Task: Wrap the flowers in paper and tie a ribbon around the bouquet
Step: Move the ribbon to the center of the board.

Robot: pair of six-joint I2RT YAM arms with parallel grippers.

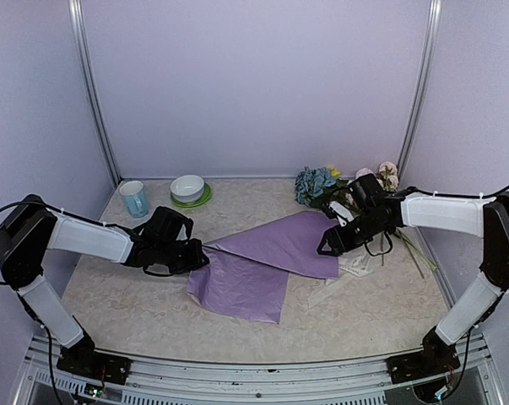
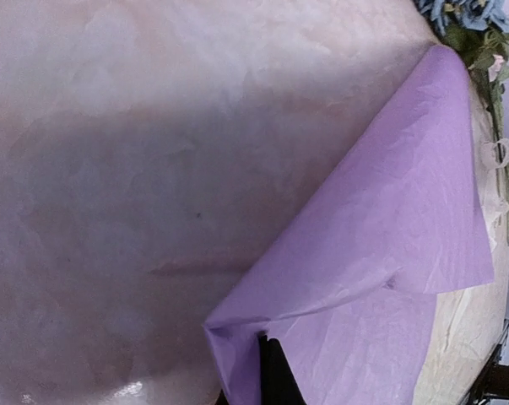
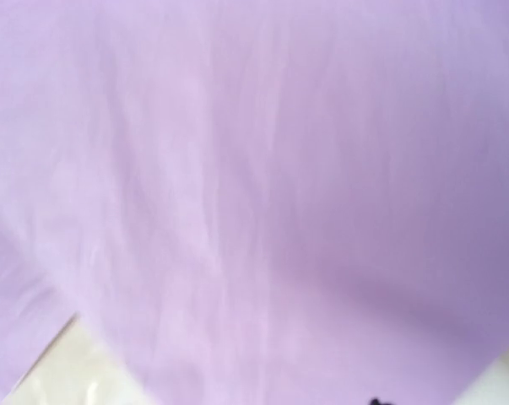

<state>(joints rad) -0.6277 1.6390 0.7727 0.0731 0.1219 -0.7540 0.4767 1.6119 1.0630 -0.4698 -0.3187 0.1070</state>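
The table (image 1: pixel 372 316) carried the paper (image 1: pixel 262 261) at its middle, folded over itself with 1 flap lying toward the right. The flowers (image 1: pixel 317 184) lay at the far right, near the paper's far corner. The left gripper (image 1: pixel 197 256) was clamped on the paper's left corner. The right gripper (image 1: pixel 327 247) hung over the paper's right edge, and its jaws were partly open. The ribbon (image 1: pixel 355 267) lay just beside it.

Blurred paper (image 3: pixel 254 169) fills the right wrist view, hiding the jaws of the right gripper (image 1: pixel 327 247) (just a dark speck at the bottom edge). The left wrist view's corner crops the flowers (image 2: pixel 462 15).
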